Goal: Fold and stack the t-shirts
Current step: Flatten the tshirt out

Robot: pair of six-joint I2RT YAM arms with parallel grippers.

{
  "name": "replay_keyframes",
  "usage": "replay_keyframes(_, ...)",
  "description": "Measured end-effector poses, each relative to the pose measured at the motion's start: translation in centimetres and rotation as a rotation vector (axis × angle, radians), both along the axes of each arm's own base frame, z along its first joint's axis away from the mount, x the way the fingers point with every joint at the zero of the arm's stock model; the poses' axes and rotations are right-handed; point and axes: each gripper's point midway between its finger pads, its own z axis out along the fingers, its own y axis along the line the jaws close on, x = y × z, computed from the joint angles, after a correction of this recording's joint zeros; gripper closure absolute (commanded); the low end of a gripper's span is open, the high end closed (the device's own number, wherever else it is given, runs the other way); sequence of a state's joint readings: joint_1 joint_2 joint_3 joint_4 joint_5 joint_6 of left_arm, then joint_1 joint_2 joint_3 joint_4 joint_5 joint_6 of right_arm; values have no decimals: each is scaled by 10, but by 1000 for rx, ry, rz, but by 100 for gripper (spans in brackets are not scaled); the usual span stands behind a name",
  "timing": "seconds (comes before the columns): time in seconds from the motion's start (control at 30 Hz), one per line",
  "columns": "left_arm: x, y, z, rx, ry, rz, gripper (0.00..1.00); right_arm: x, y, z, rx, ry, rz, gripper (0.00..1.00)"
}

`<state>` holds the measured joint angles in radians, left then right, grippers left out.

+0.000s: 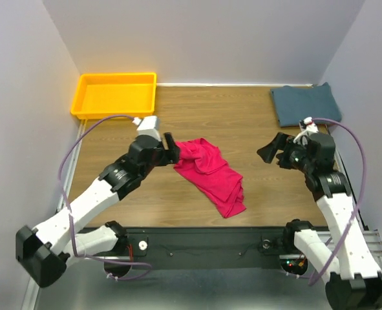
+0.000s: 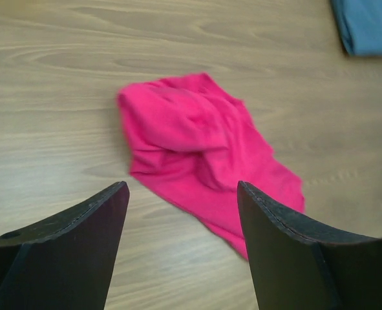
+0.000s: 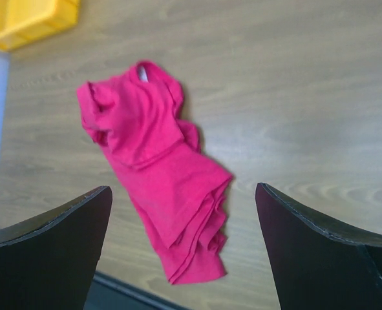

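The soft crimson-pink cloth t-shirt [image 1: 210, 171] lies rumpled on the wood-grain table [image 1: 242, 116], its long axis slanting from far left to near right. The dusty teal-blue folded t-shirt [image 1: 306, 103] is a flat rectangle at the far right corner. The left gripper [image 1: 171, 150], beside the pink cloth, and the right gripper [image 1: 271, 152] both gape wide, empty

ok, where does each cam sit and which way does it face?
Top external: above and behind the arms, looking down over the table; both arms, left pincer and right pincer show.
Left wrist: on the left arm, facing right across the pink shirt to the teal shirt; left fingers frame it.
Right wrist: on the right arm, facing left across the pink shirt to the tray; right fingers frame it.
Shared: all three see the pink shirt; both pincers open, empty.
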<state>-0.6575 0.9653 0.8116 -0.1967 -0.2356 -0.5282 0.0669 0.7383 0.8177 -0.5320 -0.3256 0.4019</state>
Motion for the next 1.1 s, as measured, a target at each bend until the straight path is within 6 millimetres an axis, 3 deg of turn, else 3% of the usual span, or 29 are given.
replay_keyframes(0.13,-8,-63,4,90,-16,-205,24,6,6,-47,36,195,1,13)
replay_keyframes(0.27,-4,-123,-29,221,44,-335,25,-4,4,-86,44,337,-37,18)
replay_keyframes(0.53,21,-226,-66,338,72,-415,35,-7,-12,-104,-1,373,-134,19)
replay_keyframes(0.6,26,-242,-82,372,83,-408,37,-8,-15,-108,-9,377,-148,19)
replay_keyframes(0.73,31,-255,-115,444,121,-378,41,-12,-18,-111,-12,376,-167,19)
replay_keyframes(0.87,36,-246,-148,533,168,-330,41,-14,-19,-109,-9,366,-177,19)
replay_keyframes(1.1,44,-224,-158,623,172,-241,42,-18,-19,-112,-11,371,-178,19)
